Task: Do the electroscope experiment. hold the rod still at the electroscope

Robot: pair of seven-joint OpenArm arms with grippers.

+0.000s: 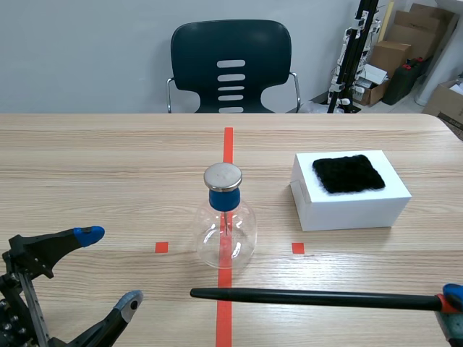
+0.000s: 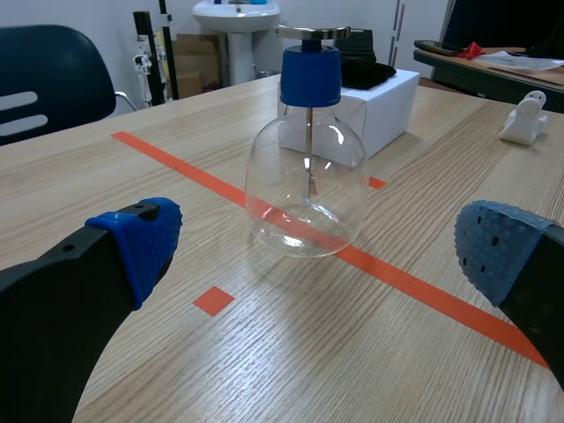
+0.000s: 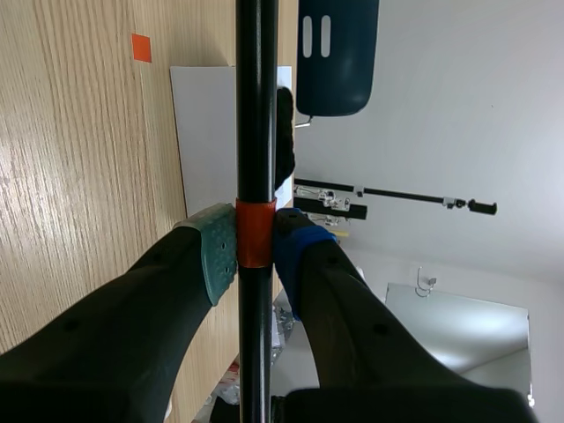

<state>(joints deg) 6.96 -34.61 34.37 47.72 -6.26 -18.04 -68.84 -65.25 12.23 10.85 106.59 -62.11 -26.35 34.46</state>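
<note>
Scene view: right gripper (image 3: 254, 247) clamped the rod (image 1: 311, 297), which lay left-right, near of the electroscope (image 1: 225, 224) and below its cap (image 1: 223, 176); left gripper (image 1: 111, 267) gaped open.

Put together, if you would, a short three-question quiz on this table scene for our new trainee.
1. True or false: the left gripper is shut on the rod.
2. What lies on top of the white box?
A. a black cloth
B. a metal disc
C. a glass flask
3. Fill in the blank: the right gripper holds the rod at its ___ band.

Key: 1 false, since the left gripper is open and holds nothing; 2 A; 3 orange-red.
</note>
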